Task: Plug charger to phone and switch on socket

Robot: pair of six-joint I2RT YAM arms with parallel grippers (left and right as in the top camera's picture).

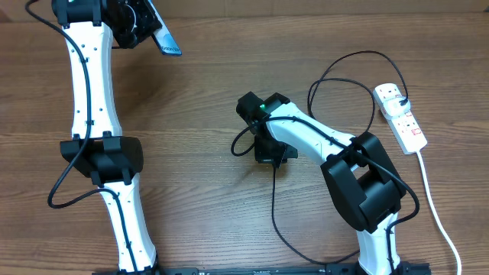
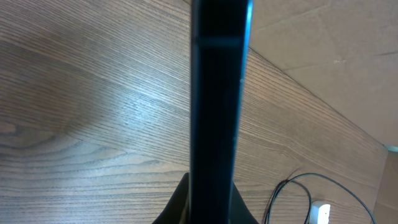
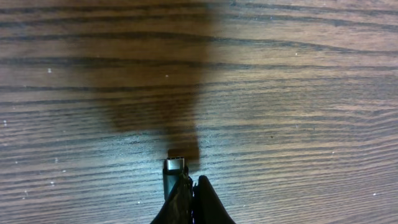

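My left gripper (image 1: pixel 145 30) is shut on the phone (image 1: pixel 164 38) and holds it tilted above the table at the far left; its blue screen shows in the overhead view. In the left wrist view the phone (image 2: pixel 216 93) is seen edge-on between my fingers (image 2: pixel 211 205). My right gripper (image 1: pixel 271 153) is shut on the charger's connector tip (image 3: pixel 175 169), held just above the table at the centre. The black charger cable (image 1: pixel 336 72) loops back to the white plug in the white socket (image 1: pixel 401 114) at the right. The socket also shows in the left wrist view (image 2: pixel 320 213).
A thick white cord (image 1: pixel 435 206) runs from the socket toward the front right edge. A black cable (image 1: pixel 275 206) trails from the right arm toward the front. The left arm (image 1: pixel 99 137) stretches along the left side. Beyond the table's far edge lies brown cardboard (image 2: pixel 336 50).
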